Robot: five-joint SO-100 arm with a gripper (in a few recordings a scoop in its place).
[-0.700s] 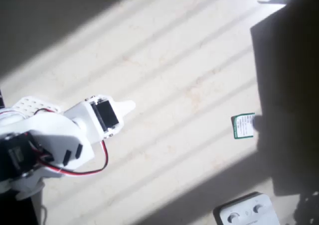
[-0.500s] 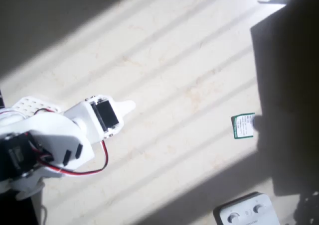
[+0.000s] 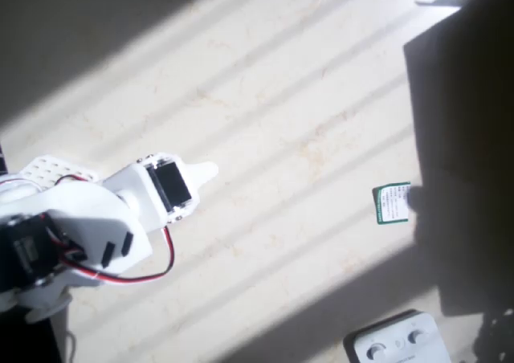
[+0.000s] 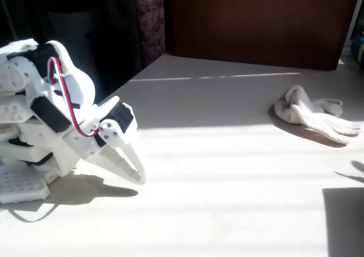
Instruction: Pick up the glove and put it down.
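Gripper [image 4: 136, 174] folded low at the left of the fixed view, white fingers [image 4: 126, 159] pressed together with nothing between them, tips down at the table [image 4: 227, 211]. In the overhead view the gripper [image 3: 205, 172] shows as one pale point; its underside is hidden by the arm body. Glove [image 4: 310, 112] lies crumpled at the far right of the fixed view, well apart from the fingers, partly in shadow. Green-and-white card [image 3: 392, 203] and white box [image 3: 397, 343], cut off at the bottom edge, lie at right in the overhead view
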